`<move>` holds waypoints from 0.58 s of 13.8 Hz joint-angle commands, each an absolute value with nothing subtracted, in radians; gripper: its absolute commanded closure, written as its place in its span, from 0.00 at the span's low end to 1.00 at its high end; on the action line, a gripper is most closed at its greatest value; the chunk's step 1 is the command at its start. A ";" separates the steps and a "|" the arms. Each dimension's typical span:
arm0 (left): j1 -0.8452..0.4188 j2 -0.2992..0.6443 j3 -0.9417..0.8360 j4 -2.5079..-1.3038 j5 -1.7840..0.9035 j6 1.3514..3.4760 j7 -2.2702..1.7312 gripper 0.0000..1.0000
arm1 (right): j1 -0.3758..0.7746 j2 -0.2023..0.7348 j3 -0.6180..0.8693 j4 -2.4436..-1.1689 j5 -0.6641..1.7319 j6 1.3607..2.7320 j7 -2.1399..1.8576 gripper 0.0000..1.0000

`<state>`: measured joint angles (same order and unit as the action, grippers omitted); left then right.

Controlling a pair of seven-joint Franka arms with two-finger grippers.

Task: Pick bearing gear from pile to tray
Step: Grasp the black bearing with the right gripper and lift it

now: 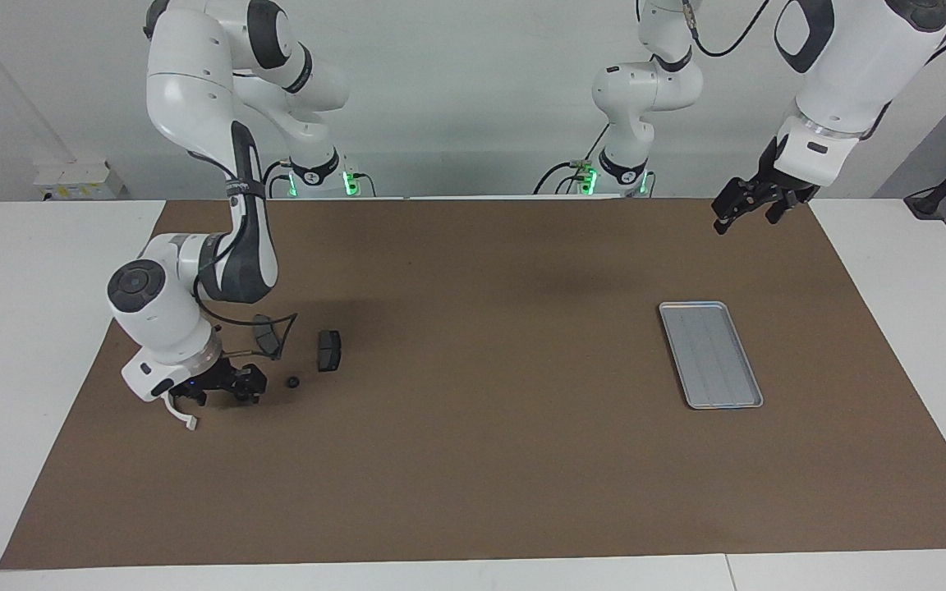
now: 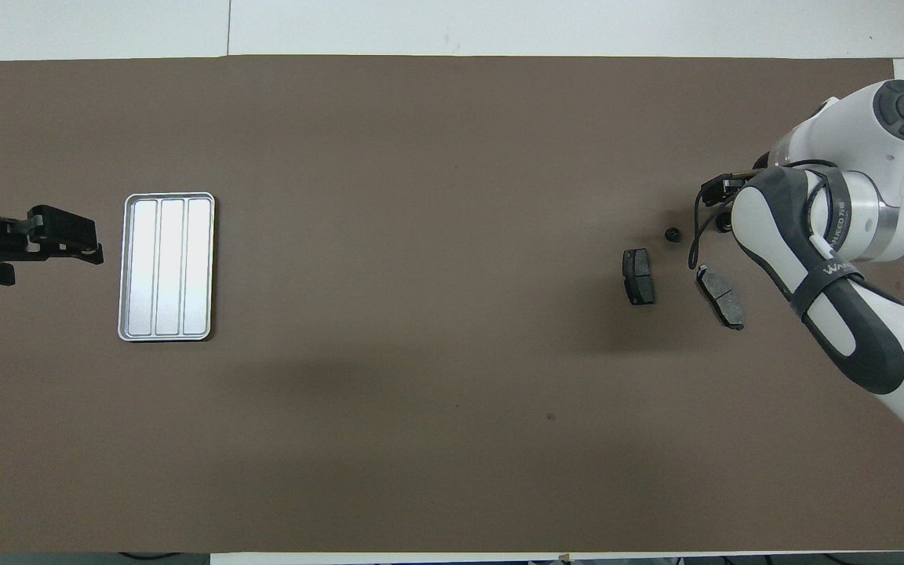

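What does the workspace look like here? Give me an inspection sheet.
Surface: brown mat on a white table.
Job's things: tray holds nothing, at the left arm's end; two round pieces, two pads, bracket at the right arm's end.
Clutter: nothing seen.
End effectors: right end effector open, low over the pile beside the bracket; left end effector open, raised, waiting.
Cables: black cable loops off the right wrist across one pad.
Surroundings: white wall.

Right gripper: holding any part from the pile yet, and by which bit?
Nothing held. The right gripper is open, low over the pile beside the white bracket; left gripper waits open, empty.
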<state>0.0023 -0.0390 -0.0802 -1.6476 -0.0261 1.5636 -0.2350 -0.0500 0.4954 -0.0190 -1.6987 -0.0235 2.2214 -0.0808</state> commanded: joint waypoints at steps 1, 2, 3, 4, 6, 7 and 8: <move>-0.008 -0.069 -0.071 -1.681 -0.037 1.574 -0.232 0.00 | -0.051 0.521 -0.015 -1.683 0.000 2.252 -0.092 0.04; -0.008 -0.069 -0.071 -1.681 -0.037 1.575 -0.232 0.00 | -0.046 0.523 -0.015 -1.683 0.006 2.256 -0.094 0.05; -0.008 -0.069 -0.069 -1.681 -0.037 1.575 -0.232 0.00 | -0.038 0.525 -0.015 -1.684 0.006 2.260 -0.094 0.05; -0.008 -0.069 -0.069 -1.681 -0.037 1.574 -0.232 0.00 | -0.037 0.525 -0.015 -1.687 0.006 2.255 -0.095 0.05; -0.008 -0.069 -0.071 -1.681 -0.037 1.574 -0.232 0.00 | -0.037 0.523 -0.015 -1.695 0.008 2.223 -0.104 0.05; -0.008 -0.069 -0.069 -1.681 -0.037 1.575 -0.232 0.00 | -0.038 0.519 -0.015 -1.697 0.008 2.203 -0.107 0.05; -0.008 -0.069 -0.071 -1.681 -0.037 1.575 -0.232 0.00 | -0.040 0.509 -0.015 -1.700 0.008 2.185 -0.109 0.05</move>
